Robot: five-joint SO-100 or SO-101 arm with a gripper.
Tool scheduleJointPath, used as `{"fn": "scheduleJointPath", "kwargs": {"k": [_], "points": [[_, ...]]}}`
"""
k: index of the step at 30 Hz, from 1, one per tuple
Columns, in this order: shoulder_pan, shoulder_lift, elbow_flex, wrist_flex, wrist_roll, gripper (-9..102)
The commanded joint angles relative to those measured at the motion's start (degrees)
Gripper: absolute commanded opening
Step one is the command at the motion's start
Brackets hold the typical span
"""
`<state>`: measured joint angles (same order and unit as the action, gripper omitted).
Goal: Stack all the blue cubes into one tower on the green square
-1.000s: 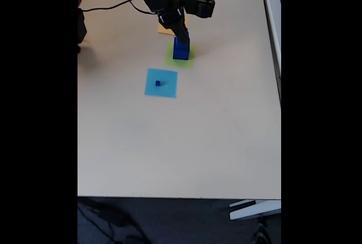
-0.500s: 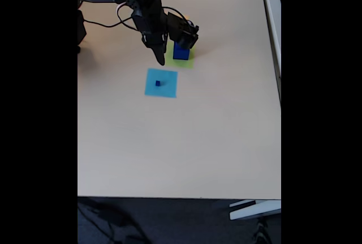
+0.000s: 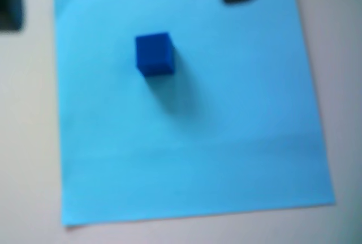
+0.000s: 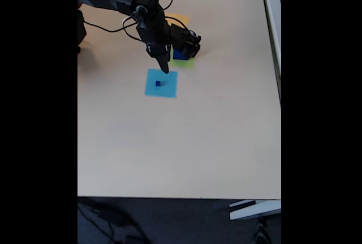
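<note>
Resting: matte tiny cube [image 3: 154, 54], flat light blue square [image 3: 226, 142].

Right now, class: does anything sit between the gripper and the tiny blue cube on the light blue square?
Nothing visible does. The tiny blue cube sits alone on the light blue square, with the gripper just above it and bare paper around it.

On my screen the light blue square [image 3: 186, 142] looks like thin paper, flat and matt, with a soft fold line across it. The tiny blue cube [image 3: 154, 54] at its 11 o'clock looks like smooth, matt plastic. The tabletop [image 4: 186, 142] is pale, smooth and plain. The pincer [image 4: 164, 67] looks like dull black plastic. The green square [image 4: 185, 63] looks like thin paper too.
</note>
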<state>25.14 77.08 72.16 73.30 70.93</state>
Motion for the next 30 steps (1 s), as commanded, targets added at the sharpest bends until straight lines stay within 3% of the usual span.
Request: {"fn": "scheduleJointPath", "kwargs": {"k": [1, 10, 30], "points": [[-0.88, 1.93, 1.49, -2.99, 0.0, 17], [-1.76, 2.55, 12.22, -13.89, 0.0, 17], [-0.35, 3.6, 19.51, -18.63, -1.85, 15]]}}
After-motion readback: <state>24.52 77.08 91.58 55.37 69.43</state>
